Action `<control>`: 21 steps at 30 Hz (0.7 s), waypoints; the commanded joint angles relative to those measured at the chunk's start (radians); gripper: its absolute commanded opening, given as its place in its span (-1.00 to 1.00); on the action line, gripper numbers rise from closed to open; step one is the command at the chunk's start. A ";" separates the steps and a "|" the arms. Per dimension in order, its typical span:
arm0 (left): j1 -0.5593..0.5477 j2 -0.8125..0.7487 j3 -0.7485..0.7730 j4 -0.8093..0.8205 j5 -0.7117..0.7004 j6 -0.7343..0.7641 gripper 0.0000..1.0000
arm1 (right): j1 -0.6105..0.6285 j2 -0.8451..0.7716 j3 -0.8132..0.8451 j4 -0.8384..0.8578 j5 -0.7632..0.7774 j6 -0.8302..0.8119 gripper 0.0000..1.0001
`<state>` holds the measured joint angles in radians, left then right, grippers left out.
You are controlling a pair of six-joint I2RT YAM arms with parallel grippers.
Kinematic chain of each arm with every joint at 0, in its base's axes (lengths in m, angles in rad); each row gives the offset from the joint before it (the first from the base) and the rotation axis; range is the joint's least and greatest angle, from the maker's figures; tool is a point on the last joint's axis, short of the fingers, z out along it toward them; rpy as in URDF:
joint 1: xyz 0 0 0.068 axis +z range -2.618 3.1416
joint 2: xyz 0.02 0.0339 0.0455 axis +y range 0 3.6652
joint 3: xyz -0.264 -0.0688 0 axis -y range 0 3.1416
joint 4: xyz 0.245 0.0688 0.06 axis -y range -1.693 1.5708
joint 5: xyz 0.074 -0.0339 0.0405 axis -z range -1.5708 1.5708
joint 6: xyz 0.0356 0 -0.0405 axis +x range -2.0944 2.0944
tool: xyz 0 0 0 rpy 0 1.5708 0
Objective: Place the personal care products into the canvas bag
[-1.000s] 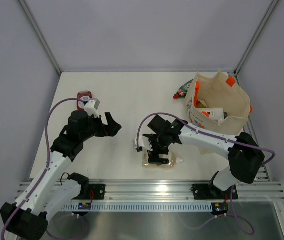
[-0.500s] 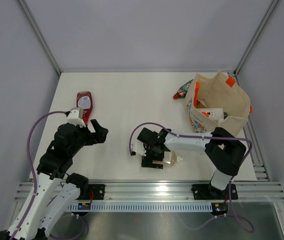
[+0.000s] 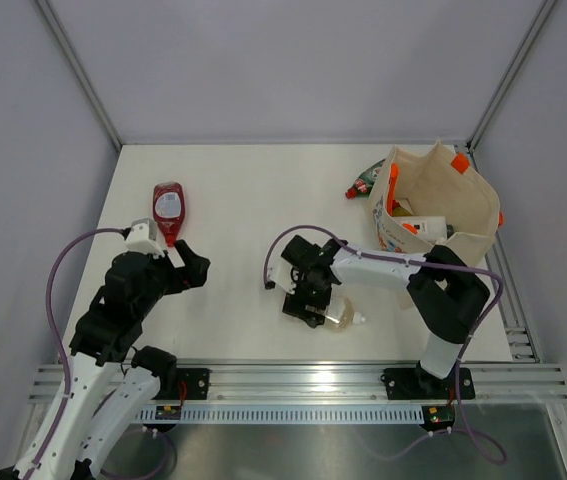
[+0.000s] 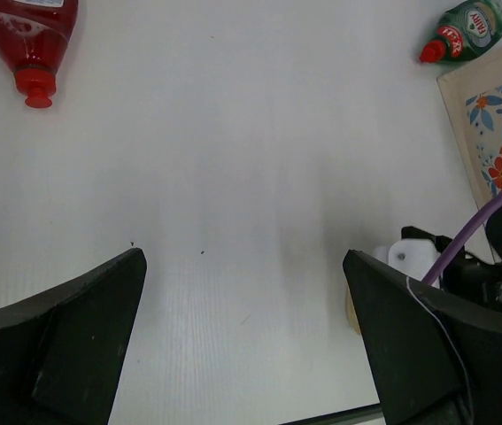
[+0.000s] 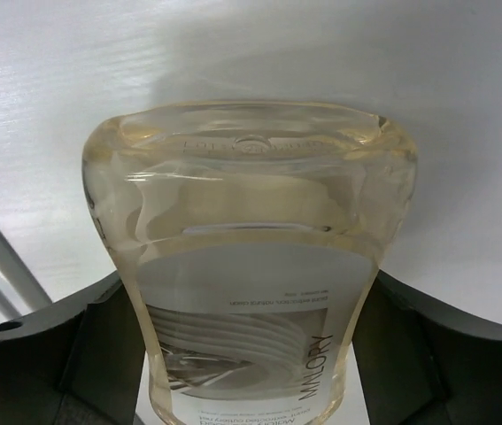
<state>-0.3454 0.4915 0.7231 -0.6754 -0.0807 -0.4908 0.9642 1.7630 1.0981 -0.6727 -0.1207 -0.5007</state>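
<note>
Clasping a pale-yellow bottle [image 5: 251,257] (label "MIVLORY"), right fingers [image 5: 82,363].

Lab robot cell: white table [image 3: 253,200], plain grey walls [image 3: 293,60], aluminium mounting rail [image 3: 293,378].

Table [image 3: 253,190] bears red bottle [image 3: 169,202], green bottle [image 3: 367,179], clear bottle [image 3: 344,318], bag [image 3: 473,200]

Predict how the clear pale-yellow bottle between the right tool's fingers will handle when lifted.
The bottle looks glossy and smooth-sided, so it may slip. It looks filled throughout, so it is probably heavy for its size. Its walls look stiff and unlikely to crumple.
</note>
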 commanded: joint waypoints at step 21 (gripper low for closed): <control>0.005 0.044 -0.002 0.053 -0.010 -0.054 0.98 | -0.646 -0.253 0.503 0.035 -0.953 0.433 -1.00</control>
<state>-0.3454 0.5209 0.7158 -0.6785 -0.0837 -0.5350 0.3714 1.6520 1.4220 -0.7227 -0.8875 -0.1818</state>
